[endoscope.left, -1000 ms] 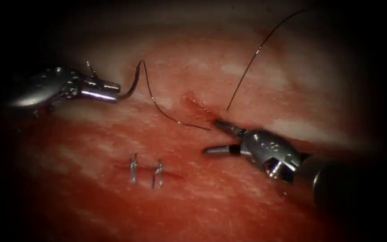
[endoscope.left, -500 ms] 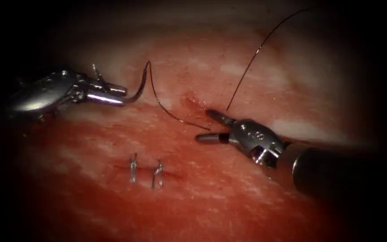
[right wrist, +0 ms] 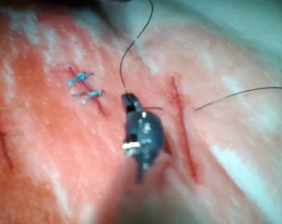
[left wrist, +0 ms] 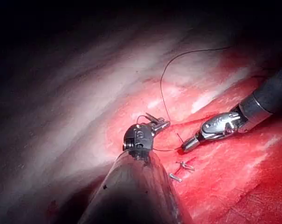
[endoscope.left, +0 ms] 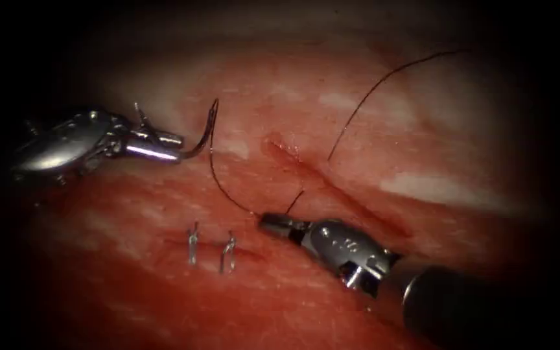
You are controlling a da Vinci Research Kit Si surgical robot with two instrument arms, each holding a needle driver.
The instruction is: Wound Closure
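With two stitches (endoscope.left: pixel 210 248) tied, left hand (endoscope.left: pixel 175 146) grips the needle (endoscope.left: pixel 206 133) (clear of tissue (endoscope.left: pixel 332 116)); right hand (endoscope.left: pixel 268 223) seemingly clamps thread (endoscope.left: pixel 223 186); cut (endoscope.left: pixel 332 185) remains open.

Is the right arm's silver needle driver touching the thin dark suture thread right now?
Touching. In the endoscope view the right tool has its jaws shut on the thread, left of the cut; the strand runs up to the curved needle held by the left tool.
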